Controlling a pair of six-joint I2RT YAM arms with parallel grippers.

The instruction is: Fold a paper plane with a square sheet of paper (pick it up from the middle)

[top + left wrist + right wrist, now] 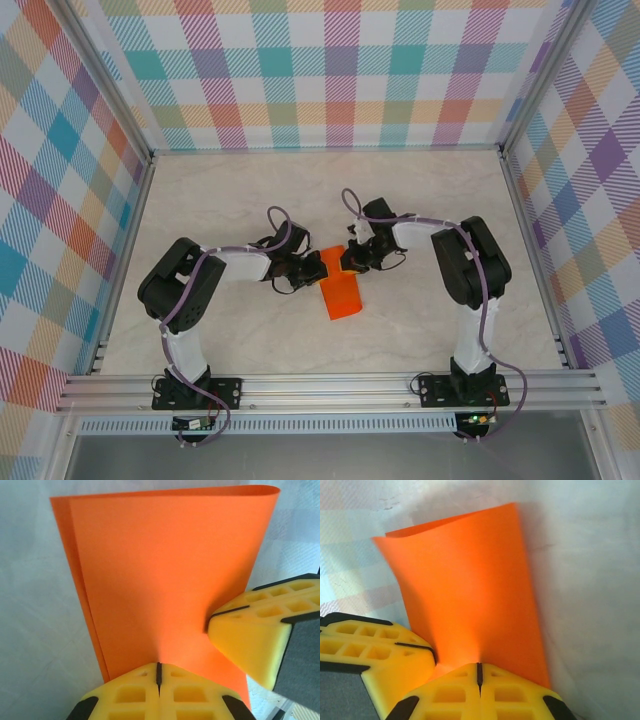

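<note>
square sheet of paper [340, 297] is seen doubled over on itself, fold left rounded, at the middle of the table [220, 190] | one side is clamped partway along in the closed left gripper [159, 666] | other side is clamped just across by the closed right gripper [479, 667]
</note>
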